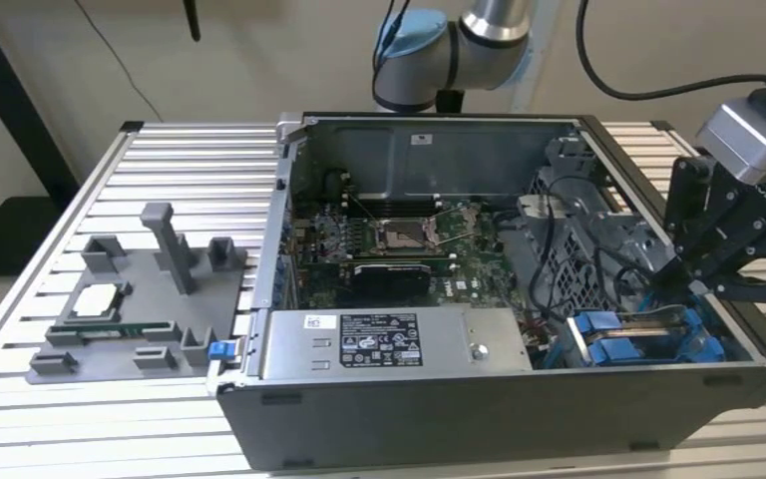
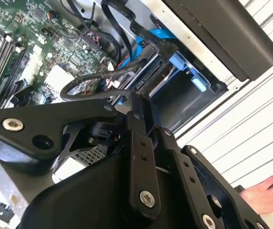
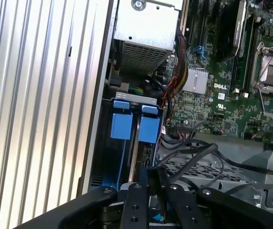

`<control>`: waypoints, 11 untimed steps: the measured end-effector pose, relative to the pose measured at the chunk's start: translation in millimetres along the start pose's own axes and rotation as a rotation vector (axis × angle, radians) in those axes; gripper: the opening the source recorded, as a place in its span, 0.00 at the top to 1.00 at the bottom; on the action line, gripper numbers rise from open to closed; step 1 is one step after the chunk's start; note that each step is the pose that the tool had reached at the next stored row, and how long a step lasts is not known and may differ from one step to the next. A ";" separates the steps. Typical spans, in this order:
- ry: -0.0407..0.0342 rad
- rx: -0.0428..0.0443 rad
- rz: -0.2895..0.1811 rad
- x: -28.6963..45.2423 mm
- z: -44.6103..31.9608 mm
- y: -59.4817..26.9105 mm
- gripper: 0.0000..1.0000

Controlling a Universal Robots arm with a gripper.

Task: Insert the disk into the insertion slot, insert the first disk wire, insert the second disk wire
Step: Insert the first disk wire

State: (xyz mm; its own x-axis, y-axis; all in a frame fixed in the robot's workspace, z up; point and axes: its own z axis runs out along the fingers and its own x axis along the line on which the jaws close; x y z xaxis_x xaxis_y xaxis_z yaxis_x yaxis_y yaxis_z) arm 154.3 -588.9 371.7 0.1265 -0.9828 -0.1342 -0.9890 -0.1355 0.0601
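The disk (image 1: 652,319) sits on edge inside the insertion slot (image 1: 709,349), at the case's front corner on the exterior view's right. Its bright blue carrier tabs (image 3: 129,125) stick up between the bay's walls. In the second wrist view the disk's silver end (image 2: 156,76) faces a loop of black wire (image 2: 96,81). My gripper (image 1: 697,284) hangs just above the bay. Its black fingers (image 3: 148,188) are drawn together, and their tips (image 2: 134,102) reach down beside the wire and the disk's end. Whether they pinch anything is hidden.
The open case holds the motherboard (image 1: 397,239), a grey power-supply box (image 1: 390,344) and a perforated cage (image 3: 193,169) with loose black cables. A grey fixture (image 1: 144,299) with parts stands on the ribbed table at the exterior view's left. A person's hand (image 2: 269,193) rests on the table.
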 end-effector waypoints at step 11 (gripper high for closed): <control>-0.0030 -0.0203 0.003 0.4 2.5 -0.7 1.00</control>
State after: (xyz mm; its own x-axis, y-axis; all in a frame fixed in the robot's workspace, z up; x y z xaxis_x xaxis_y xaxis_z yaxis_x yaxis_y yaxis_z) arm 154.9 -588.9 369.2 0.1237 -0.9828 -0.1370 -0.9875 -0.1355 0.0805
